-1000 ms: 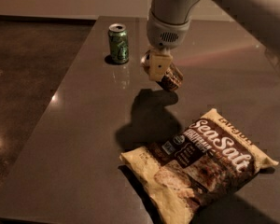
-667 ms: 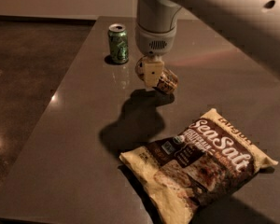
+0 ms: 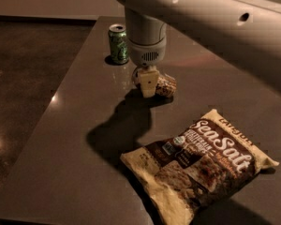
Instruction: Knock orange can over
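Observation:
The orange can (image 3: 166,85) is orange-brown with pale script. It lies tipped on its side on the dark grey table (image 3: 84,125), near the middle. My gripper (image 3: 147,89) hangs from the pale arm down over the table, touching the can's left side and hiding part of it. The arm's shadow falls toward the front left.
A green can (image 3: 118,43) stands upright at the back, left of the arm. A large Sea Salt snack bag (image 3: 201,161) lies flat at the front right. The table's left edge runs diagonally, with dark floor (image 3: 23,78) beyond it.
The arm has swung left and lowered; the gripper and the orange can moved left and down together, and the can now rests low against the table.

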You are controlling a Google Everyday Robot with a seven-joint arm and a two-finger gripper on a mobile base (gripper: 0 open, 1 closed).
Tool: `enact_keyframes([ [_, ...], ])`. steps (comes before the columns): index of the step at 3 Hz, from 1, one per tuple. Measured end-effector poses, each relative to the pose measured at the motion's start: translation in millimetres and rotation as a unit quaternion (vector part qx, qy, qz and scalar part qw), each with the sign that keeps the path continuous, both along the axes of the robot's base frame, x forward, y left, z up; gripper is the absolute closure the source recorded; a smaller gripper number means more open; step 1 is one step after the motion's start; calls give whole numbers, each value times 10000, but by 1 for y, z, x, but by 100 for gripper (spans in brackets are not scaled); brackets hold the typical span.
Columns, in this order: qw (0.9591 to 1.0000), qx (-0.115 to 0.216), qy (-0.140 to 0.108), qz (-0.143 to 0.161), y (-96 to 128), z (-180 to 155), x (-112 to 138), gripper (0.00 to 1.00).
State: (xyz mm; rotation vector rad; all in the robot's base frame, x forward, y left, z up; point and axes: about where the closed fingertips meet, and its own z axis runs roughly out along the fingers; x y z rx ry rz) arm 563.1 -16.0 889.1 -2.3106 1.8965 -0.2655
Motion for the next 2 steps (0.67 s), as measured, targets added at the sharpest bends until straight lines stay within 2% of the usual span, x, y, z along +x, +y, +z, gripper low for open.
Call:
enact_keyframes([
  [1,9999,-78,-1,80,4,-9,-9,0],
  [2,9999,-78,-2,80,4,-9,-9,0],
])
